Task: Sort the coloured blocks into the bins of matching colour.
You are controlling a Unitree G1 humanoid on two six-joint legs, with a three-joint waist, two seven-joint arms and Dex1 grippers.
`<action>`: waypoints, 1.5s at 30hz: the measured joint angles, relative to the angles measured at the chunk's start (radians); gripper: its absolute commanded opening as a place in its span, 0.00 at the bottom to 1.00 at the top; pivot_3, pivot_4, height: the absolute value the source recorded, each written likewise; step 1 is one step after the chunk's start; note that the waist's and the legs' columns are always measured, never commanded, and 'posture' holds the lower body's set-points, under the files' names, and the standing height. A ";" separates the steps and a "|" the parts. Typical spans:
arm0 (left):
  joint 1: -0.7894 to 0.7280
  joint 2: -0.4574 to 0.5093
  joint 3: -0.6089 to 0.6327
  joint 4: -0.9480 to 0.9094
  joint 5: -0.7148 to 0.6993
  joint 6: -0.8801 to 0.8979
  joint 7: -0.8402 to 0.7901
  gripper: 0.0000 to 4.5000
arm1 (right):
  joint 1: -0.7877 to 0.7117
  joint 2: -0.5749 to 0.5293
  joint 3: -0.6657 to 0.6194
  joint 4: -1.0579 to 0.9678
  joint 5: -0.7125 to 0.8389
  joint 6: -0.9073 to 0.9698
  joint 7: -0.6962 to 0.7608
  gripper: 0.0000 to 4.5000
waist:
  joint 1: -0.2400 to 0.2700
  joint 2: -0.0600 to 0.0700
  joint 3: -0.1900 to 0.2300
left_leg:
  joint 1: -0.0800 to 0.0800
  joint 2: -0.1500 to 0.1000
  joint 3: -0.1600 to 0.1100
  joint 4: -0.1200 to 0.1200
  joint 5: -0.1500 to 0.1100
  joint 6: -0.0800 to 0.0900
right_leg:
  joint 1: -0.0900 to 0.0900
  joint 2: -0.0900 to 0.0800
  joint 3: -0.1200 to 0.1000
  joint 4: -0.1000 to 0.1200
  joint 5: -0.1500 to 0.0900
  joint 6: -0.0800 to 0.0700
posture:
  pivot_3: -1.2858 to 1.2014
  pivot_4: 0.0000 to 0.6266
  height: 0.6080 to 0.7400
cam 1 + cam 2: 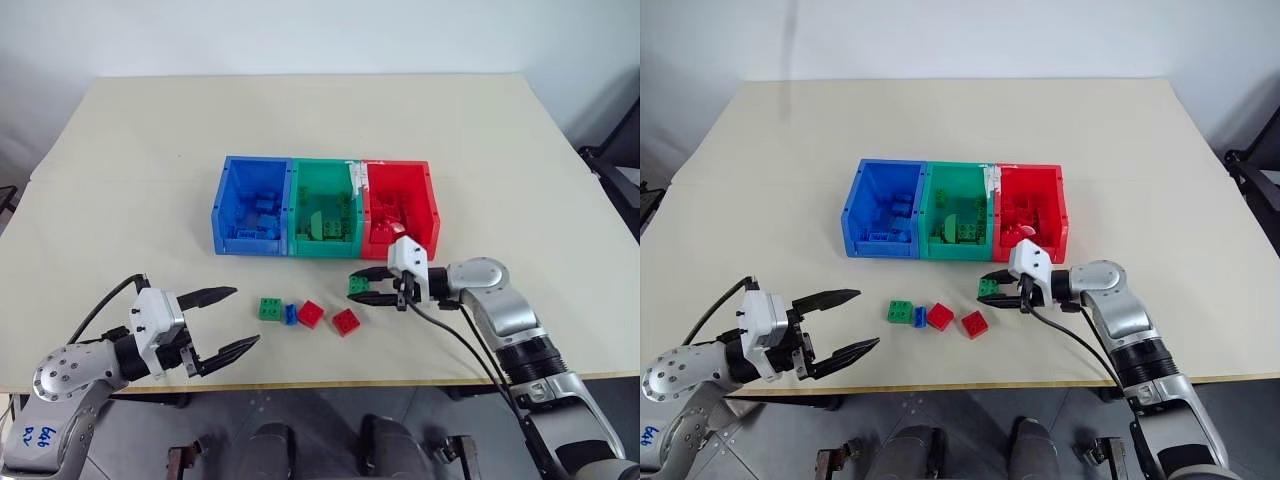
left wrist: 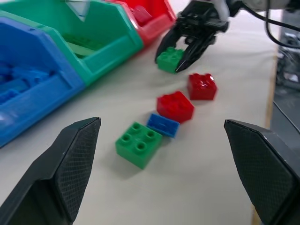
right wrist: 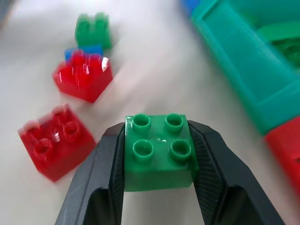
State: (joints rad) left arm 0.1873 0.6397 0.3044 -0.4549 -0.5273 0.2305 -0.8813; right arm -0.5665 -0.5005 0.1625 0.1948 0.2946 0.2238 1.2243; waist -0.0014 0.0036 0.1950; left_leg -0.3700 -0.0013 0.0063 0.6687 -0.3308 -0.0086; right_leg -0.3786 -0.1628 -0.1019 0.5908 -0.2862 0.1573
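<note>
Right wrist view: studs-up, seemingly level square green block (image 3: pixel 158 152) pinched in right claw (image 3: pixel 159 159)

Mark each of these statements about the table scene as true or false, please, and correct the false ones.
1. The right gripper is shut on a green block. True.
2. The left gripper holds a red block. False: it is open and holds nothing.
3. Two red blocks lie on the table. True.
4. The green bin stands at one end of the row. False: it is in the middle, between the blue bin and the red bin.
</note>
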 measured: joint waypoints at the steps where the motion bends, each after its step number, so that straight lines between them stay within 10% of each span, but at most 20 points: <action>1: 0.002 -0.008 0.011 0.000 -0.002 0.000 0.010 1.00 | -0.011 0.002 -0.018 -0.019 0.035 0.039 0.002 0.34 | 0.000 0.000 0.000 | 0.000 0.000 0.000 0.000 0.000 0.000 | 0.000 0.000 0.000 0.000 0.000 0.000 | 0.52 0.24 1.00; 13: 0.073 -0.087 0.127 0.040 -0.020 -0.023 0.105 1.00 | -0.354 0.240 -0.067 0.196 0.008 0.092 -0.318 0.34 | -0.002 0.000 0.000 | -0.002 0.000 0.003 -0.001 0.000 -0.001 | -0.007 0.000 0.000 0.004 0.000 -0.001 | 0.52 0.24 1.00; 22: 0.089 -0.040 0.132 0.040 -0.020 -0.026 0.073 1.00 | -0.421 0.268 -0.053 0.389 -0.095 -0.071 -0.358 0.99 | -0.015 0.000 0.000 | -0.005 0.001 0.006 -0.002 0.000 -0.001 | -0.013 0.000 0.000 0.007 -0.001 -0.002 | 0.52 0.24 1.00; 36: -0.148 0.048 -0.085 0.130 -0.014 0.000 -0.107 1.00 | 0.097 -0.253 -0.193 0.028 0.124 -0.106 0.241 0.99 | 0.020 -0.001 0.000 | -0.005 0.000 0.009 0.000 -0.001 0.001 | -0.011 -0.001 0.000 0.005 0.000 -0.001 | 0.52 0.24 1.00; 45: -0.321 0.037 -0.272 0.275 0.108 -0.126 -0.213 1.00 | 0.194 -0.349 -0.255 0.096 0.092 -0.241 0.275 0.99 | -0.002 -0.001 0.000 | -0.001 0.002 0.015 0.000 -0.001 0.000 | -0.011 -0.001 0.002 0.006 0.000 -0.001 | 0.52 0.24 1.00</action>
State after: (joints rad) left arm -0.1341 0.6765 0.0320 -0.1800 -0.4197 0.1044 -1.0942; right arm -0.3725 -0.8494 -0.0926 0.2903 0.3865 -0.0175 1.4998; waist -0.0035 0.0030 0.1947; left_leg -0.3708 0.0008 0.0208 0.6683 -0.3319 -0.0082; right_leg -0.3899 -0.1635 -0.1003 0.5968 -0.2860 0.1558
